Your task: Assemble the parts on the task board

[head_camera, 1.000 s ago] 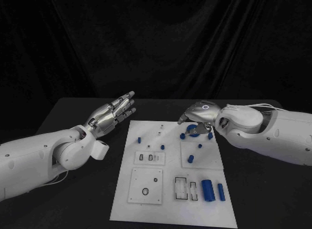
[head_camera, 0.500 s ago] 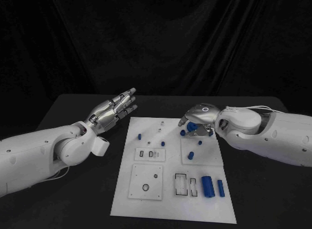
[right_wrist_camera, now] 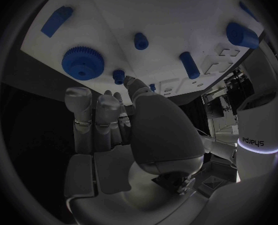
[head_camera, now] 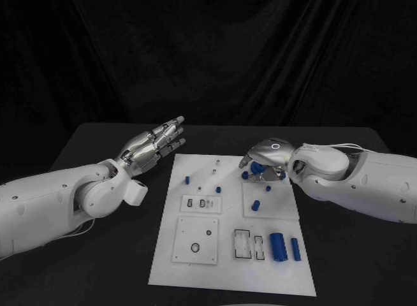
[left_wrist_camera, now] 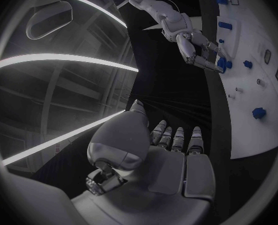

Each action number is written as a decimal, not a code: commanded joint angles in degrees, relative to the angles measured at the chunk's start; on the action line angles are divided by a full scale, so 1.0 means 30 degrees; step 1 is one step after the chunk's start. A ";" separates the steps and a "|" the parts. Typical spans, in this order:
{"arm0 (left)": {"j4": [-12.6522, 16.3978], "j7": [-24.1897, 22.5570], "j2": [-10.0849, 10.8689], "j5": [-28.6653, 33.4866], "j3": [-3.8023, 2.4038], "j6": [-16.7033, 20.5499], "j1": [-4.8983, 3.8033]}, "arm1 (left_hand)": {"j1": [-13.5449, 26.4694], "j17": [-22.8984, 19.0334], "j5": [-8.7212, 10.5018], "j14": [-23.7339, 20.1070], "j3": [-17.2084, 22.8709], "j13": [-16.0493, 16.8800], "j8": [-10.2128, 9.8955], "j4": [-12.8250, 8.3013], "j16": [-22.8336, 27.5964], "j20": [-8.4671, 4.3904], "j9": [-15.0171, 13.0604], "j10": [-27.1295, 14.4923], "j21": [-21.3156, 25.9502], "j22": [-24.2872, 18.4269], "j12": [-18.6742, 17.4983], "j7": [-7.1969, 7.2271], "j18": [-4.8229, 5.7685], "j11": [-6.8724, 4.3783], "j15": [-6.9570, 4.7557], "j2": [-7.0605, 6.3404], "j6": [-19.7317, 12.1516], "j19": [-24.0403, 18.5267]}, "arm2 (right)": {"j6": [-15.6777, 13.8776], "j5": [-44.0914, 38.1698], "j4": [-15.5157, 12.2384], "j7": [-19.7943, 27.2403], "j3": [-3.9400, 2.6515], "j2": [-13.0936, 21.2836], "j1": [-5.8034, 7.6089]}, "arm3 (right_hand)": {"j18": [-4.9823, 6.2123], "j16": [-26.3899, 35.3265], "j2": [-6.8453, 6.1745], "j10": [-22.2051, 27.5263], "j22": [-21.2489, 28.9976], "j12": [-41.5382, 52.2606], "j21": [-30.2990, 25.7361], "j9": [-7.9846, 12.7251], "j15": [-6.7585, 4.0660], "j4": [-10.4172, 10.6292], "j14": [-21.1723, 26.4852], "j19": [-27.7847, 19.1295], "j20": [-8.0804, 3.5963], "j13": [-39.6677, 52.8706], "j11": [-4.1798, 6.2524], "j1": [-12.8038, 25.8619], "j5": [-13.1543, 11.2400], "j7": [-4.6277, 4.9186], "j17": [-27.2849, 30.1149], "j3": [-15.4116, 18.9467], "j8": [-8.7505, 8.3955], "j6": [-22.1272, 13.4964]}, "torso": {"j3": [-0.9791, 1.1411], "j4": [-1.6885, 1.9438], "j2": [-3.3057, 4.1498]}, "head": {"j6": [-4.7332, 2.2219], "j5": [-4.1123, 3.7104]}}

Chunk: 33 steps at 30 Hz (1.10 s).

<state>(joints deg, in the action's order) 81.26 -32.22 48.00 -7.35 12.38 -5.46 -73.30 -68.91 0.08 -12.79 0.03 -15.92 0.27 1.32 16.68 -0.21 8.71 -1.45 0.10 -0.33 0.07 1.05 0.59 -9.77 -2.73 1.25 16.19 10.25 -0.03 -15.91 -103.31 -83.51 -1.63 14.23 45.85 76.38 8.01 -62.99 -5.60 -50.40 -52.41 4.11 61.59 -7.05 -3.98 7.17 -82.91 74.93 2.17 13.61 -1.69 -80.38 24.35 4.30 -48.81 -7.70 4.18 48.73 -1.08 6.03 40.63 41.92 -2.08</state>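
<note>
Head view: my left hand [head_camera: 153,145] hovers open, fingers straight, beside the task board [head_camera: 231,280]; my right hand [head_camera: 264,159] curls over its far part. Right wrist view: my fingers [right_wrist_camera: 83,120] hold nothing beside the blue gear [right_wrist_camera: 84,62].

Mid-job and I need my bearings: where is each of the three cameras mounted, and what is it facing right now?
Head view: on the robot's head, looking down at the task board; both arms enter, left hand flat with fingers apart, right hand over the board's far end.
Left wrist view: behind the left hand, facing across the table to the right hand and the board's edge.
Right wrist view: behind the right hand, facing the blue gear and pegs on the board.
Shared: all show the board; head and left wrist views both show the right hand.
</note>
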 commanded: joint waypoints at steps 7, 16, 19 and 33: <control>0.0042 -0.0096 0.0041 -0.0030 -0.0018 -0.0375 -0.0030 | -0.0224 -0.0028 -0.0312 -0.0010 0.0188 0.0030 0.0174 0.0004 0.0069 0.0142 -0.0058 0.0016 0.0111 -0.0024 0.0103 -0.0215 -0.0152 0.0169 0.0112 0.0108 0.0250 0.0012 | -0.1569 -0.0022 0.0072 0.0084 -0.0013 0.0010 -0.0154 | 0.0414 0.0607 -0.0383 0.1620 0.1720 0.0190 -0.2046 -0.1084 0.0124 -0.0219 0.1018 -0.1371 0.0132 0.4265 -0.0108 0.0060 0.0759 0.0113 0.0825 -0.0881 0.0026 -0.0111 | -0.0012 -0.0075 0.0005 | 0.0093 0.0189; -0.0070 -0.0040 0.0005 -0.0030 -0.0018 -0.0533 -0.0024 | -0.0286 -0.0028 -0.0466 -0.0010 0.0238 0.0031 0.0194 -0.0001 0.0069 0.0172 -0.0065 0.0019 0.0111 -0.0024 0.0111 -0.0278 -0.0155 0.0229 0.0107 0.0098 0.0327 0.0012 | -0.2021 -0.0022 0.0025 0.0260 -0.0013 0.0196 -0.0208 | 0.0487 0.0581 -0.0479 0.2465 0.1799 0.0435 -0.2613 -0.2169 0.0174 -0.0178 0.1228 -0.1439 0.0174 0.8024 -0.0129 0.0463 0.0555 0.0134 0.1033 -0.1016 0.0057 -0.0455 | -0.0025 -0.0015 -0.0075 | -0.0211 -0.0046; -0.0082 -0.0030 0.0001 -0.0030 -0.0018 -0.0566 -0.0022 | -0.0305 -0.0028 -0.0513 -0.0010 0.0250 0.0031 0.0204 -0.0003 0.0069 0.0186 -0.0069 0.0019 0.0111 -0.0024 0.0111 -0.0302 -0.0156 0.0247 0.0119 0.0091 0.0364 0.0012 | -0.1912 -0.0022 -0.0048 0.0291 -0.0013 0.0269 -0.0222 | 0.0486 0.0584 -0.0497 0.2474 0.1773 0.0452 -0.2638 -0.2280 0.0173 -0.0147 0.1234 -0.1419 0.0177 0.8342 -0.0121 0.0526 0.0514 0.0125 0.1066 -0.1003 0.0061 -0.0466 | -0.0001 -0.0033 -0.0095 | -0.0200 0.0033; -0.0138 0.0104 -0.0073 -0.0030 -0.0017 -0.0746 -0.0011 | -0.0434 -0.0028 -0.0740 -0.0010 0.0346 0.0039 0.0286 -0.0014 0.0069 0.0310 -0.0101 0.0028 0.0111 -0.0024 0.0144 -0.0450 -0.0170 0.0381 0.0316 0.0078 0.0640 0.0012 | -0.1403 -0.0022 0.0038 0.0339 -0.0013 0.0306 -0.0387 | 0.0346 0.0197 -0.0256 0.1911 0.0960 0.0698 -0.2178 -0.2859 0.0185 0.0027 0.1044 -0.0996 0.0189 0.9810 -0.0159 0.0695 0.0724 0.0206 0.0686 -0.1237 0.0100 -0.0418 | -0.0020 0.0002 -0.0068 | -0.0072 0.0110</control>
<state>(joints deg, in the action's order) 80.84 -31.44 47.88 -7.39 12.38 -6.82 -73.29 -69.67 0.05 -14.72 0.03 -15.29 0.30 1.99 16.67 -0.21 9.12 -1.68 0.08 -0.33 0.09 1.27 -0.83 -9.76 -1.94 1.67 16.45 11.67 -0.04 -20.11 -103.23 -83.42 -0.80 14.22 46.79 75.42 8.97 -62.23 -6.56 -44.29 -49.49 5.85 54.93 -15.56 -3.47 7.19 -79.53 71.61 2.71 42.99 -2.09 -78.77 26.32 4.60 -46.73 -11.16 4.18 47.37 -1.11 5.89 40.34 41.63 -1.60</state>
